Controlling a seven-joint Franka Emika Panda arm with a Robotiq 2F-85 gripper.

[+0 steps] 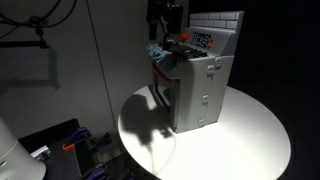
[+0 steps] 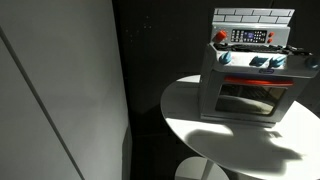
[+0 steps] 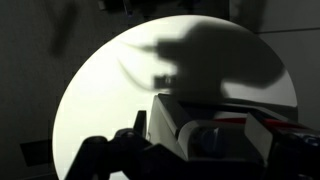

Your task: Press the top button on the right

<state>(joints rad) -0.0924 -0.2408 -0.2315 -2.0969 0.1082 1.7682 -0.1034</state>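
A grey toy stove [image 1: 205,90] stands on the round white table [image 1: 250,135] and shows in both exterior views [image 2: 245,95]. Its back panel [image 2: 250,37] carries small buttons and a red knob [image 2: 221,37]; single buttons are too small to tell apart. My gripper [image 1: 163,52] hangs over the stove's top, by the panel [image 1: 205,40]. In the wrist view the dark fingers [image 3: 205,140] sit wide apart at the bottom, with the stove top [image 3: 215,128] between them. The gripper looks open and empty. It is not clearly visible in the exterior view facing the stove front.
The table rim [image 3: 75,100] drops off to dark floor all round. A pale wall panel [image 2: 50,90] stands beside the table. Cluttered equipment with an orange part [image 1: 70,147] lies low beside the table. A black backdrop is behind the stove.
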